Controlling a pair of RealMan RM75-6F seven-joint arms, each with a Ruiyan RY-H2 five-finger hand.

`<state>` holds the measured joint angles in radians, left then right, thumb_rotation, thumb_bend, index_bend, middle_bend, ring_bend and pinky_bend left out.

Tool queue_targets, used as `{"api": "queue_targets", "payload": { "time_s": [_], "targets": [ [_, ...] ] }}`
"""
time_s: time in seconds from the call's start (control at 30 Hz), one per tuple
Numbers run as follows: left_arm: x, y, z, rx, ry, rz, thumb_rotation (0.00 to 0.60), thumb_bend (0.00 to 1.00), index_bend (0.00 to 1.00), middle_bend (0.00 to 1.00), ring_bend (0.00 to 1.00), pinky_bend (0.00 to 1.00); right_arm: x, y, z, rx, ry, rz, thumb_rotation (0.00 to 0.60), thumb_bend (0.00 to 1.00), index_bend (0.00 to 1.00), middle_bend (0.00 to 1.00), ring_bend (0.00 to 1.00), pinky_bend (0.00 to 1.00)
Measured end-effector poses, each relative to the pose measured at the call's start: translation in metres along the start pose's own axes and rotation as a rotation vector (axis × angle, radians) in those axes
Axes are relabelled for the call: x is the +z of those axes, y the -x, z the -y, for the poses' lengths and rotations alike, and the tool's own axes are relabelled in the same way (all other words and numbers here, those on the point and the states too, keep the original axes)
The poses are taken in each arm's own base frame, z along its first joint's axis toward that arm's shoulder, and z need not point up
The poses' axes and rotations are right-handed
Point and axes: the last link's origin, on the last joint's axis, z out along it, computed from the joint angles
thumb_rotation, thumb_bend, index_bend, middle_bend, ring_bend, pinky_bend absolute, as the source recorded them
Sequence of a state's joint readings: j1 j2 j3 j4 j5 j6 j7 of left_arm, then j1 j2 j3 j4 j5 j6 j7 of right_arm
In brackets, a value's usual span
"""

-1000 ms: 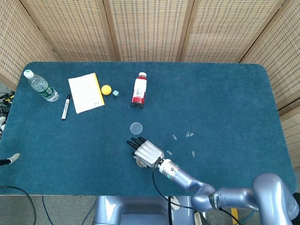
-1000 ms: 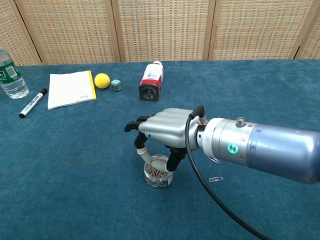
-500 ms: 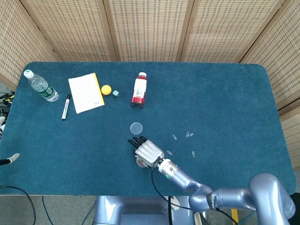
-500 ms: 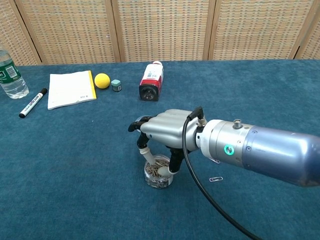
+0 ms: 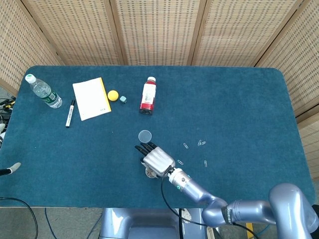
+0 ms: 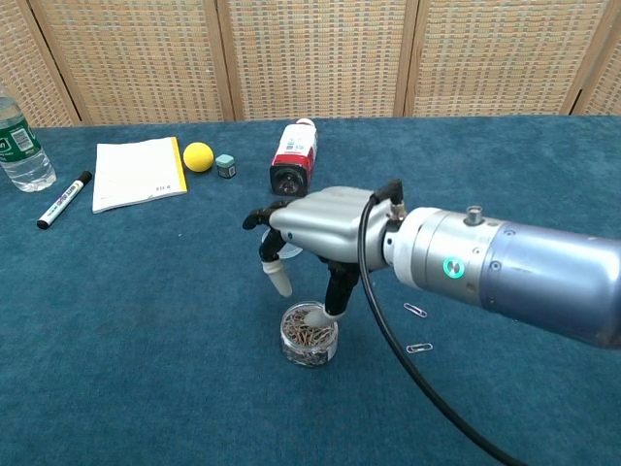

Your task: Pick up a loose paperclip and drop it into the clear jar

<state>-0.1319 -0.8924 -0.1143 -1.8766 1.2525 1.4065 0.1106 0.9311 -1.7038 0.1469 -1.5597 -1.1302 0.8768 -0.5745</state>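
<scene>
here the right hand [image 6: 315, 233] is held just above the clear jar [image 6: 309, 335], fingers apart, nothing gripped.

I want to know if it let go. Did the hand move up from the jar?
Yes. In the chest view the right hand has risen; one fingertip is now clear of the jar, the other still at its mouth.

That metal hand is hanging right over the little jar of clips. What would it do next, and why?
Probably lift clear and swing toward the loose paperclips to its right. The right hand hangs just above the clear jar with fingertips apart and nothing visibly pinched, so a clip seems already dropped, though that is uncertain.
</scene>
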Motion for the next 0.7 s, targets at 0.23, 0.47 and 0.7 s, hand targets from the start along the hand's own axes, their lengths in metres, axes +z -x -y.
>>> {"api": "queue_targets", "payload": {
  "time_s": [0.23, 0.47, 0.7],
  "targets": [
    [0.0, 0.0, 0.0, 0.002, 0.002, 0.001, 0.6, 0.0, 0.0, 0.0, 0.0, 0.0, -0.013, -0.029, -0.017, 0.027, 0.02, -0.077, 0.6, 0.2, 0.47, 0.05, 0.0, 0.13],
    [-0.003, 0.0, -0.002, 0.001, 0.011, -0.003, 0.6, 0.0, 0.0, 0.0, 0.0, 0.0, -0.045, -0.048, -0.065, -0.067, 0.092, -0.132, 0.6, 0.05, 0.02, 0.0, 0.0, 0.13],
    [-0.006, 0.001, -0.005, 0.008, 0.024, 0.0, 0.6, 0.0, 0.0, 0.0, 0.0, 0.0, -0.106, -0.04, -0.129, -0.115, 0.25, -0.166, 0.6, 0.0, 0.0, 0.0, 0.0, 0.04]
  ]
}}
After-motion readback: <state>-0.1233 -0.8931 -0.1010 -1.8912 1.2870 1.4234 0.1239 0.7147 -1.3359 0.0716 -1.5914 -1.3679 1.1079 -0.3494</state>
